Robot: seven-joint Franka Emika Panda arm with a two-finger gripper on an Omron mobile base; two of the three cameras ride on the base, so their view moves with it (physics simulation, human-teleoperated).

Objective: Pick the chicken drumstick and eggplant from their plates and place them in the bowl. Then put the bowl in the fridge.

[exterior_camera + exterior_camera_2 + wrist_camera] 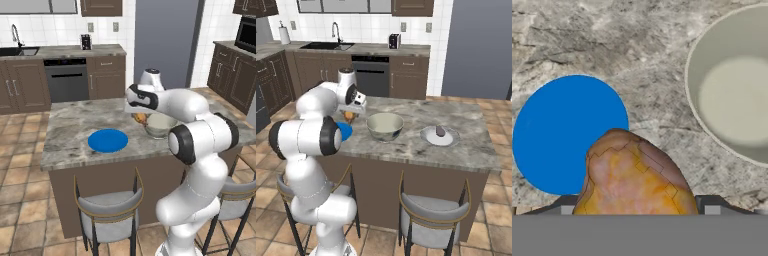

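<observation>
I see my gripper (637, 212) up in the air over the stone island counter (70, 125). Its fingers are squeezed on the chicken drumstick (634, 175), a golden orange-brown lump that is darker at one end. In the hand view the drumstick sits at 6 o'clock, right between the two dark tips.

In that same view the blue plate (557, 135) lies flat on the counter at about 9 o'clock. Nothing is on it. The bowl (737, 85) is at about 2 o'clock, well apart from the plate. It is pale grey-green and I see nothing inside it.

In the right base view the drumstick (349, 116) hangs just under the hand, between the plate (345, 131) and the bowl (385, 125). At 3 o'clock from the bowl is a pale plate (440, 136) with a small dark lump on it, the eggplant (440, 131).

The tall dark fridge (167, 42) stands behind the island at 12 o'clock in the left base view. Two stools (433, 212) are tucked under the near side of the counter.
</observation>
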